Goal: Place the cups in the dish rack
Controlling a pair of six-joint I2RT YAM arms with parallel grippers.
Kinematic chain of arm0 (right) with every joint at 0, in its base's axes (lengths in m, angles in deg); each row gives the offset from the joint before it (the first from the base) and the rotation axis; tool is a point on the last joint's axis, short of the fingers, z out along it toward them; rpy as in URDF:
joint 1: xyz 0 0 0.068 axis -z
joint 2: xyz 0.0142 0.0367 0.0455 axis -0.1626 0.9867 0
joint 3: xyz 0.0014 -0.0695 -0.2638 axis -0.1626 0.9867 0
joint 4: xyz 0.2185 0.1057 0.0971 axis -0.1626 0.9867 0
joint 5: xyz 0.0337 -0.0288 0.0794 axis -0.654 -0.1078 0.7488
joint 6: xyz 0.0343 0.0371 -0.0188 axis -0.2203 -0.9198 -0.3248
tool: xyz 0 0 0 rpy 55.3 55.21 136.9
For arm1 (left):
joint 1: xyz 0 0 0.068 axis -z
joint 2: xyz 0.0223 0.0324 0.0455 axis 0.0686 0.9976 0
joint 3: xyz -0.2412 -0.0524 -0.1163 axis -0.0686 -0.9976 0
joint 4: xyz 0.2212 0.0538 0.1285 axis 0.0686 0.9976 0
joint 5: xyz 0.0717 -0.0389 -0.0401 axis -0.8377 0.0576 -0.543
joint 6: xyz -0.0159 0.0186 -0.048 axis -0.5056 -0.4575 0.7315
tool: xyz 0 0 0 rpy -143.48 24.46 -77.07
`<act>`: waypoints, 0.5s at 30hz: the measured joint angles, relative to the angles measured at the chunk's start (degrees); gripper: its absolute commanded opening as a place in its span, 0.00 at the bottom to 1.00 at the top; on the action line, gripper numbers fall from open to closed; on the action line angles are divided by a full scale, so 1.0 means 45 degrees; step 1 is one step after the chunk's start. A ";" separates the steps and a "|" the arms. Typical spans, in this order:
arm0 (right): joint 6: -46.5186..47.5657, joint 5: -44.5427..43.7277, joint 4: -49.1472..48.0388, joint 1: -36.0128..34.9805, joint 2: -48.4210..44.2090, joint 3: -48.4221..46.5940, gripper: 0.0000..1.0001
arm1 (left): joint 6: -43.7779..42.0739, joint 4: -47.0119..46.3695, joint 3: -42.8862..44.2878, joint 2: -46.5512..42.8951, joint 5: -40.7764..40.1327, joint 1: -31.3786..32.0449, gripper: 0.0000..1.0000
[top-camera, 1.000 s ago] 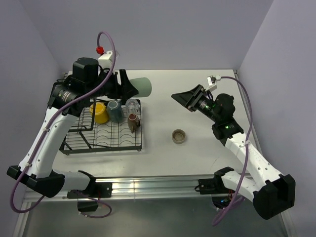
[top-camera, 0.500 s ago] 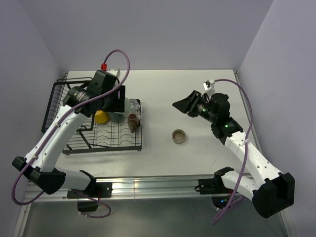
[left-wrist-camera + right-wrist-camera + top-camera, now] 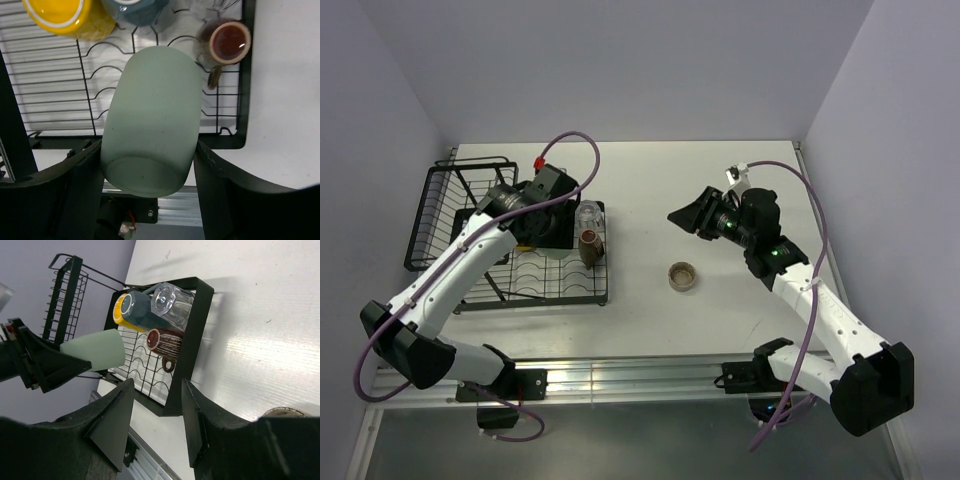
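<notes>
On the far left the tall basket part point(image 3: 445, 205) of the dish rack point(image 3: 245, 90) has nothing in it that I can see. Next to it, over the flat grid, my left gripper point(image 3: 148, 165) is clamped on the pale green tumbler point(image 3: 155, 110), one finger on each side. The tumbler hangs above the wires and is tipped over, I think so its mouth can go down on the grid and water can run out. At the back of the grid the yellow mug point(image 3: 65, 17), the grey mug point(image 3: 135, 10) and the clear glass point(image 3: 172, 305) lie close together, with the brown mug point(image 3: 227, 42) just in front of the glass. That leaves the curved wires at the front bare, and I would guess the tumbler goes there. To the right, one beige cup point(image 3: 683, 275) sits alone on the table point(image 3: 720, 180), well apart from the rack. My right gripper point(image 3: 156, 405) is up in the air, fingers apart, holding nothing
</notes>
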 measured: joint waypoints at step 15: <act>0.0175 0.0102 0.0078 -0.0170 0.0471 0.0000 0.50 | 0.1001 0.0457 -0.1477 0.0306 -0.0559 0.0010 0.00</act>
